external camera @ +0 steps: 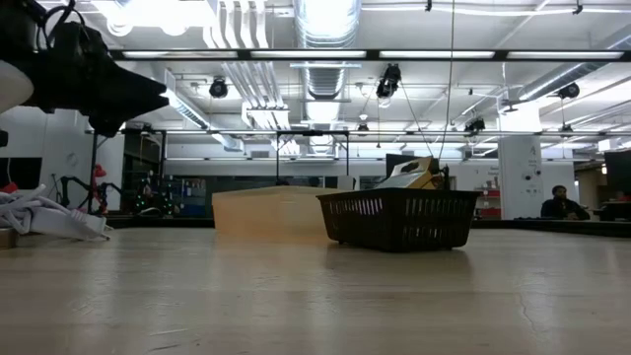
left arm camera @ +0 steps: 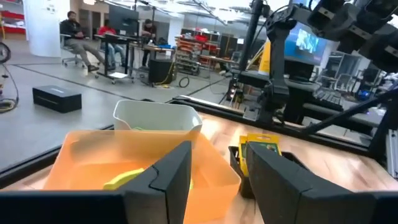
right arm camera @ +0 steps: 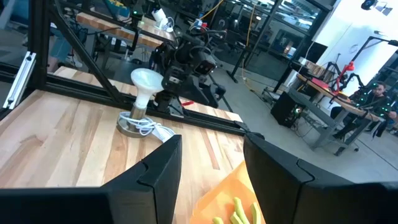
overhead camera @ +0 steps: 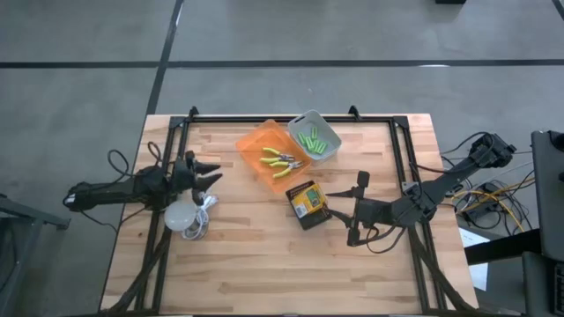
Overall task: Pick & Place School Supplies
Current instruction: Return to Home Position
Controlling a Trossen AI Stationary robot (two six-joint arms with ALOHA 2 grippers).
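Two yellow-handled pliers [overhead camera: 280, 161] lie in the orange bin [overhead camera: 256, 141]. Lime-green marker sticks [overhead camera: 313, 138] lie in the grey bin [overhead camera: 328, 154] beside it. Yellow-and-green boxes [overhead camera: 306, 201] sit in a black basket [external camera: 399, 219] near the table's middle. My left gripper [overhead camera: 214, 174] hovers open at the table's left, pointing level toward the orange bin [left arm camera: 118, 165]; nothing is between its fingers [left arm camera: 161, 186]. My right gripper [overhead camera: 345, 211] hangs open above the table to the right of the basket, and the gap between its fingers [right arm camera: 155, 174] holds nothing.
A white round thing with a coiled cable [overhead camera: 187, 218] stands on the table close under my left arm and shows as well in the right wrist view [right arm camera: 140, 93]. A black frame [overhead camera: 291, 117] runs around the table's edges. Bare wood lies along the near side [overhead camera: 282, 282].
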